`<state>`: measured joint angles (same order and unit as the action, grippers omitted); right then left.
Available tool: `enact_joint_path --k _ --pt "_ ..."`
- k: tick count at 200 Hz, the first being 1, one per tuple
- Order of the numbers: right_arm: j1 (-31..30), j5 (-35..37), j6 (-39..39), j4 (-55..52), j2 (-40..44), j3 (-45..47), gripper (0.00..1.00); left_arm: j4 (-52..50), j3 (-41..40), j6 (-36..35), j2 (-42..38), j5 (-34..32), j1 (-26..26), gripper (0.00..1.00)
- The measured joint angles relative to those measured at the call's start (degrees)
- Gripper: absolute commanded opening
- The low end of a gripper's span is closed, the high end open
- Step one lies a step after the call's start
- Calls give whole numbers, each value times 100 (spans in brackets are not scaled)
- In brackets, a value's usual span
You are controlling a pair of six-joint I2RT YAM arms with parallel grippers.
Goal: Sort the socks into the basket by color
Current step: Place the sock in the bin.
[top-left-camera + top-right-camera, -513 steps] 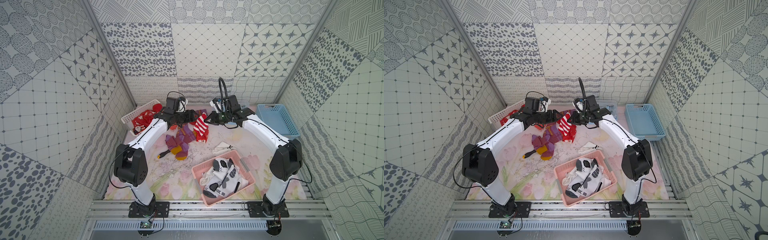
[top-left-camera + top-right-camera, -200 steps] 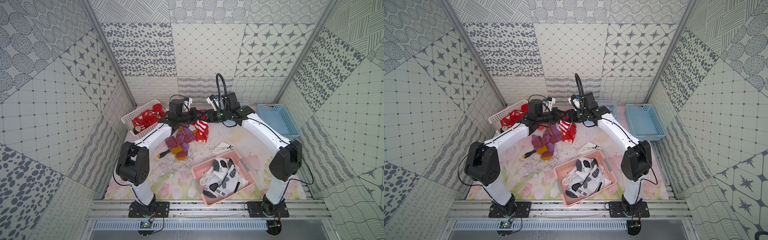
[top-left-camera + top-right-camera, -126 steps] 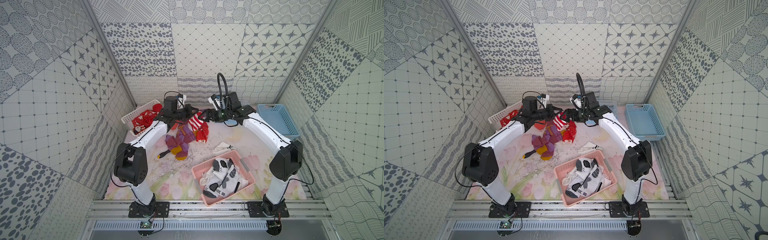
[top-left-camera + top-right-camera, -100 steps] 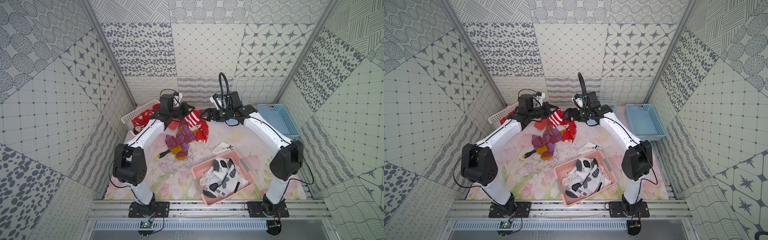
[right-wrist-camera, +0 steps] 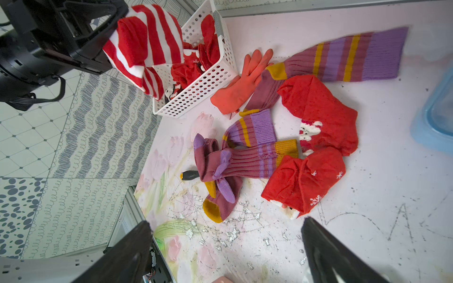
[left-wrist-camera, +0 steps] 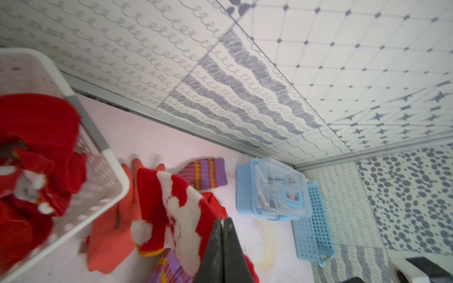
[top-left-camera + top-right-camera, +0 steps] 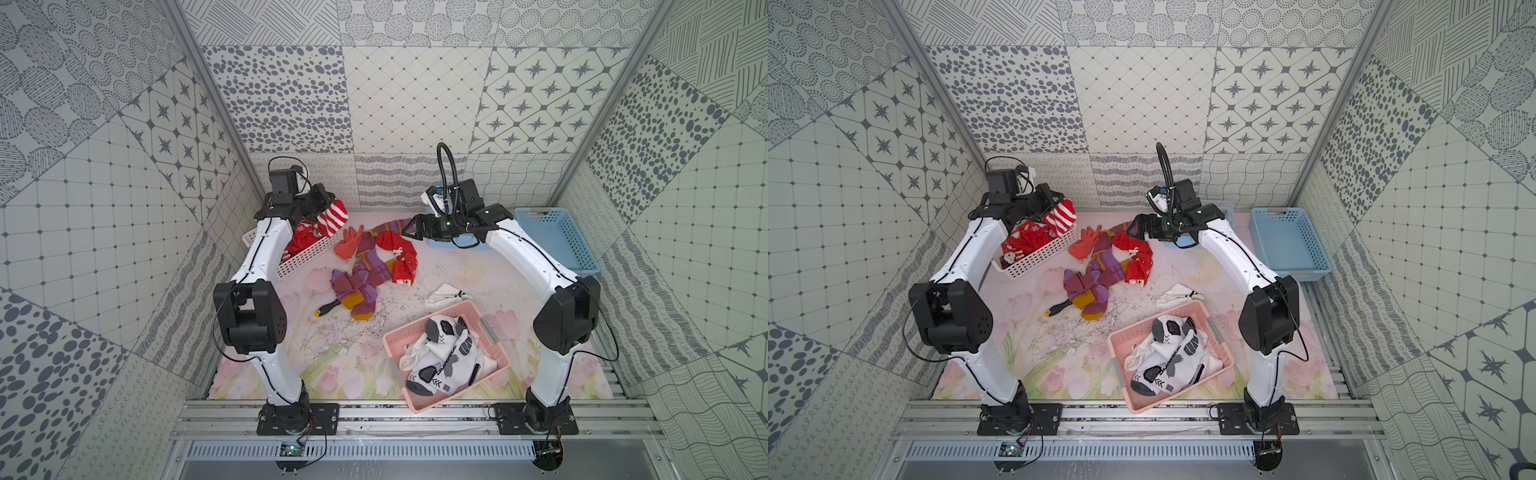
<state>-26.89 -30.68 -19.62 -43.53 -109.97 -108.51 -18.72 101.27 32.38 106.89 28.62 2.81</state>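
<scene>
My left gripper (image 7: 323,204) is shut on a red-and-white striped sock (image 7: 334,216), holding it in the air over the white basket (image 7: 300,257) at the back left; the basket holds several red socks. The wrist view shows its fingers (image 6: 215,235) pressed together on the sock (image 6: 182,203). My right gripper (image 5: 225,221) is open and empty, above the table right of the loose pile. In that pile lie red snowflake socks (image 5: 318,107) and purple socks with yellow toes (image 5: 245,161). A pink basket (image 7: 461,392) at the front holds white socks with black marks.
An orange glove (image 7: 349,245) lies beside the white basket. A black-and-yellow screwdriver (image 7: 328,309) lies by the purple socks. One white sock (image 7: 446,295) lies behind the pink basket. A blue basket (image 7: 557,237) stands at the back right, next to a clear box (image 6: 269,188).
My left gripper has carried the striped sock left from the pile to above the white basket. The right gripper has opened and stayed almost where it was.
</scene>
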Motion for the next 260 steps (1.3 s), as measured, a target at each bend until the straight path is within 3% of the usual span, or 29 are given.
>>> enact_joint_path --k 43,94,151,219,245,260 --pt "4 105 212 -457 -481 -374 98 -831 942 -675 798 -662 544 0" --pt "37 459 481 -1108 -977 -730 97 -1633 1637 -1502 1644 -1735 754 0" --pt "37 918 669 -1891 -1163 -691 98 -2070 1458 -1954 2251 -2457 785 0" --pt "-28 1617 807 -2286 -1108 756 98 -2090 1150 -2103 2520 -2662 785 0" --pt "-79 1856 807 -2258 -1108 1086 98 -2046 1062 -2142 2529 -2660 785 20" --pt "-101 1980 802 -2205 -1108 1231 98 -2026 994 -2146 2505 -2653 785 39"
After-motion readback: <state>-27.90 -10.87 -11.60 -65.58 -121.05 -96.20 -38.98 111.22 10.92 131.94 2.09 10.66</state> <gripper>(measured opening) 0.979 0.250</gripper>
